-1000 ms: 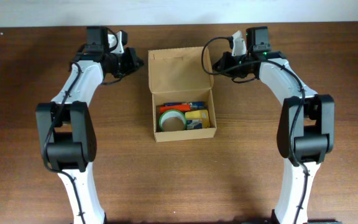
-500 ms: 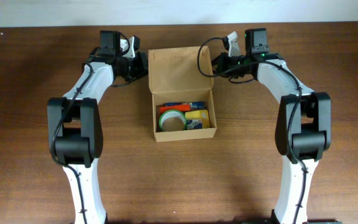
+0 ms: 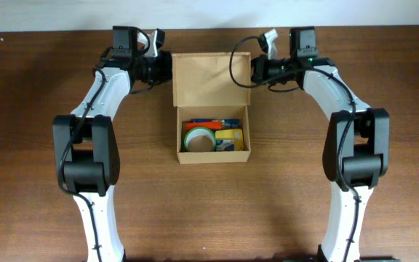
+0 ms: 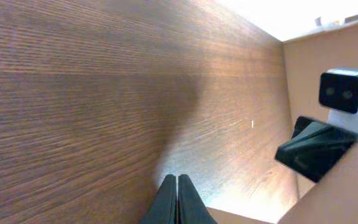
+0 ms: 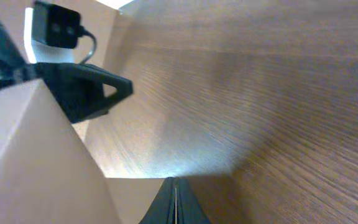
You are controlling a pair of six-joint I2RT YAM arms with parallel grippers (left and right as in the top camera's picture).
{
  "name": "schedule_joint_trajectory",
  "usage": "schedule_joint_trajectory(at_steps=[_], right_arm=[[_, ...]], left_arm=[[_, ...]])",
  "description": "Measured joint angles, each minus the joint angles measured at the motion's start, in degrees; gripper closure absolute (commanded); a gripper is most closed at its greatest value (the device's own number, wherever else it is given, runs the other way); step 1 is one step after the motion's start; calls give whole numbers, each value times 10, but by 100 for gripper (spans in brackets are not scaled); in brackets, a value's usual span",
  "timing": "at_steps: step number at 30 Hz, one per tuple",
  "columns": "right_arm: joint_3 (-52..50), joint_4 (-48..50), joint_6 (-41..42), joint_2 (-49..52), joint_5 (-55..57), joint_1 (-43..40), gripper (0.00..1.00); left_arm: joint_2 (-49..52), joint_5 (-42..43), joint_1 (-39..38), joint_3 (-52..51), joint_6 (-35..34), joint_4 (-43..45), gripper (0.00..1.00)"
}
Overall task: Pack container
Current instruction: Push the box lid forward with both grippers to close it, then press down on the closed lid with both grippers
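The container sits at the centre of the wooden table, between the two arms, with its open body on the near side. Its flap lid is folded back toward the far side, with the plain inner face showing. Inside the body, a roll of tape lies to the left. A yellow item is just beside it on the right, and a blue and red item lies along the far inner wall. The left gripper is positioned at the left edge of the flap lid. Its fingers are pressed together with nothing between them. The right gripper is positioned at the right edge of the flap lid. Its fingers are likewise closed on nothing. Each wrist view shows tan cardboard right at the fingertips. Whether the tips touch the cardboard cannot be told.
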Motion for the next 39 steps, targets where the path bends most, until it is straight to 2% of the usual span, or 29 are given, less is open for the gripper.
schedule_joint_trajectory(at_steps=[4, 9, 15, 21, 27, 39], right_arm=[[11, -11, -2, -7, -7, 0, 96], [13, -71, -38, -40, -10, 0, 96], [19, -156, -98, -82, -8, 0, 96], [20, -283, -172, -120, 47, 6, 96], [21, -378, -230, -140, 122, 30, 96], [21, -482, -259, -140, 216, 49, 96]], left_arm=[[-25, 0, 0, 0, 17, -2, 98], [-85, 3, -1, 1, 48, -26, 98], [-141, 2, -7, 4, 96, -97, 98], [-171, -48, -34, 5, 152, -206, 98], [-184, -115, -69, 5, 176, -279, 98], [-187, -194, -107, 5, 185, -374, 98]])
